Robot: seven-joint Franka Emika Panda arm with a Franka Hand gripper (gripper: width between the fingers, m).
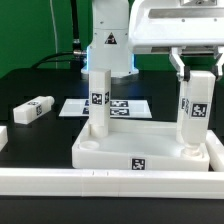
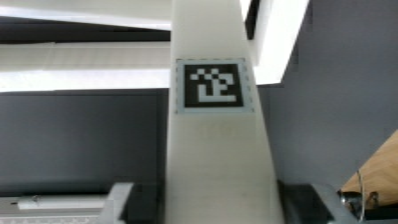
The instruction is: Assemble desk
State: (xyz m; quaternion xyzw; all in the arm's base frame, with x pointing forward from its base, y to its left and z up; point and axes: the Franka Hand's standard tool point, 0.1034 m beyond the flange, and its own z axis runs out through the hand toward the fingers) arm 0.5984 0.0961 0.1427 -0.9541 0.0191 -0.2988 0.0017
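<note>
The white desk top (image 1: 110,152) lies on the black table with its raised rim up. One square white leg (image 1: 98,100) stands upright in its far left corner socket. My gripper (image 1: 195,72) is shut on a second leg (image 1: 193,115), holding it upright by its upper end with its foot at the right corner socket. In the wrist view this leg (image 2: 217,120) fills the middle, tag facing the camera, between the dark fingers (image 2: 146,200). A third leg (image 1: 33,110) lies loose on the table at the exterior view's left.
The marker board (image 1: 125,105) lies flat behind the desk top. The long white rail (image 1: 100,182) runs across the table in front of the desk top. The arm's base (image 1: 108,40) stands at the back. A white piece (image 1: 3,135) shows at the left edge.
</note>
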